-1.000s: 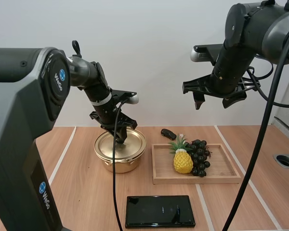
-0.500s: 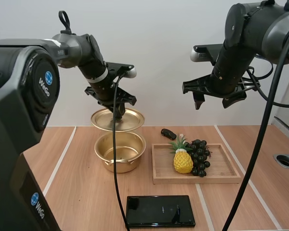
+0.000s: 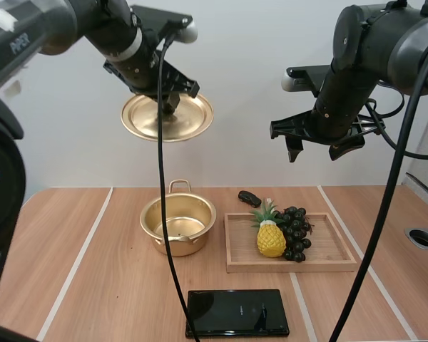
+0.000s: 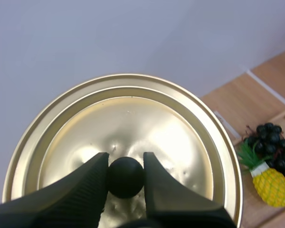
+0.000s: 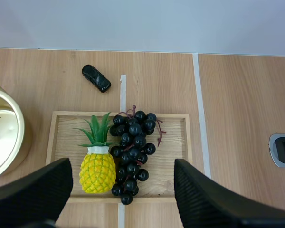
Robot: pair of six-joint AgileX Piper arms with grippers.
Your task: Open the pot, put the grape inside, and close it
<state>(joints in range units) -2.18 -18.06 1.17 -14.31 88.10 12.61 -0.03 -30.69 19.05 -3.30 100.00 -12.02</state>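
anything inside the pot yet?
Nothing visible: the pot shows bare gold floor and far wall. Its near wall hides the floor's front strip. The lid hangs above in the left gripper, jaws on its knob; the grapes lie on the tray.

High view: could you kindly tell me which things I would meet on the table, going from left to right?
pot → pineapple → bunch of grapes → round hole in the tabletop

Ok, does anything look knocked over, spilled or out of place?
Nothing stands out. The pot stands upright and open, grapes and pineapple lie in the wooden tray, the left gripper holds the lid by its knob.
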